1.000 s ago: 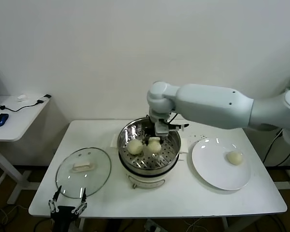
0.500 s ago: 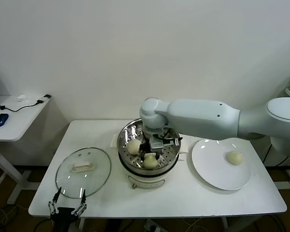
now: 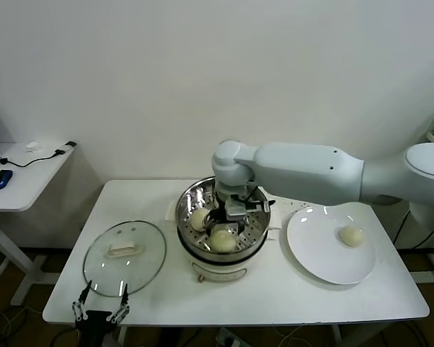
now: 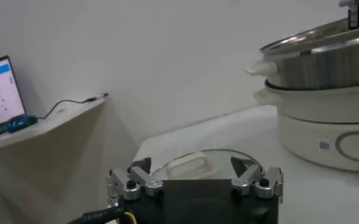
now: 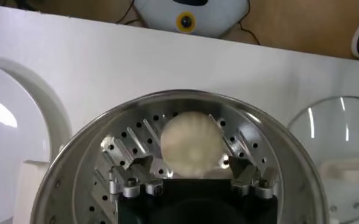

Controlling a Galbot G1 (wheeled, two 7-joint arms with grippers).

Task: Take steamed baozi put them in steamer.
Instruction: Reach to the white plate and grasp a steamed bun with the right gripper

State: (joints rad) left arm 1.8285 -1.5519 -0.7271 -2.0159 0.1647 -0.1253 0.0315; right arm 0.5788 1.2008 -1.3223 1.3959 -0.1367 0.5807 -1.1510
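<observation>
The steamer (image 3: 190, 195) stands mid-table on its cream base. Two baozi lie on its perforated tray, one at the left (image 3: 200, 218) and one at the front (image 3: 221, 240). A third baozi (image 3: 351, 236) lies on the white plate (image 3: 325, 256); a fourth does not show. My right gripper (image 3: 233, 210) hangs open just above the tray, over the front bun. In the right wrist view that bun (image 5: 190, 144) rests on the tray just past the open gripper (image 5: 191, 169), apart from both fingers. My left gripper (image 3: 101, 309) is parked, open and empty, at the table's front-left edge.
A round glass lid (image 3: 124, 249) lies flat on the table left of the steamer, right before the left gripper (image 4: 194, 170). The steamer shows at the right of the left wrist view (image 4: 325, 61). A side table (image 3: 22, 177) with a mouse stands far left.
My right gripper carried a bun down to the front of the steamer tray, let it go there, and has risen slightly. The left arm has not moved.
</observation>
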